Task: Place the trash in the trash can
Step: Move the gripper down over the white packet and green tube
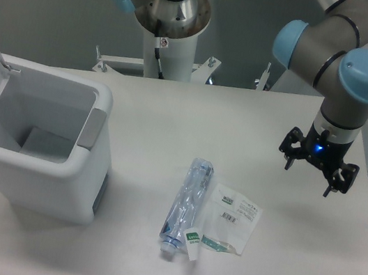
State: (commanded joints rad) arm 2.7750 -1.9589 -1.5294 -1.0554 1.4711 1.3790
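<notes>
Clear crushed bottle (185, 205) lies flat on the worktop (173, 115), right of the bin (58, 173), lid up. Packet (230, 219) touches the bottle's right side. Gripper (315, 168) hovers well right of the bottle, fingers apart, empty. Best: descend over the bottle's middle, straddle its width, avoid pinching the packet edge.

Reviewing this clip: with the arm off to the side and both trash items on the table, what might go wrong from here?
1. The crushed clear bluish plastic bottle and the flat clear plastic packet lie touching, so grasping one may drag the other.
2. The packet lies flat on the white table; the jaws of the gripper may slide over it.
3. The bottle is long; held off-centre it could catch the rim of the open boxy white trash can.
</notes>
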